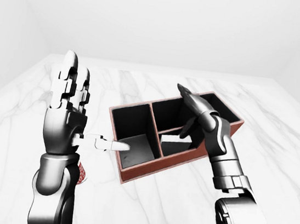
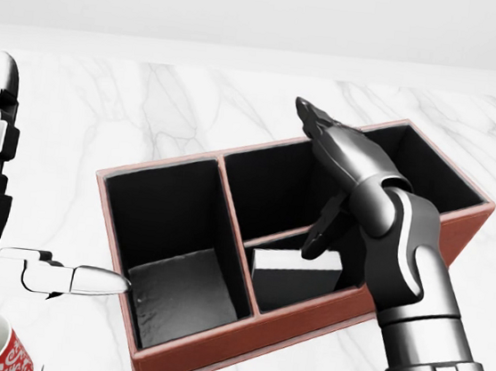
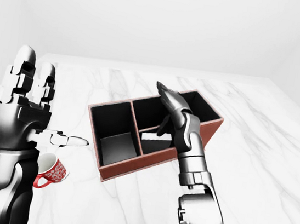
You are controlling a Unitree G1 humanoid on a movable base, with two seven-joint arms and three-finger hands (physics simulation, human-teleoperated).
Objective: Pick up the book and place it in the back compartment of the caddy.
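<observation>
Right hand hangs over the caddy with fingers spread, gripping nothing. Just beneath it the book lies inside the caddy's small near compartment. Left hand stands raised and open-fingered by the marble tabletop's left edge, above a red mug.

White marble table, plain white walls
</observation>
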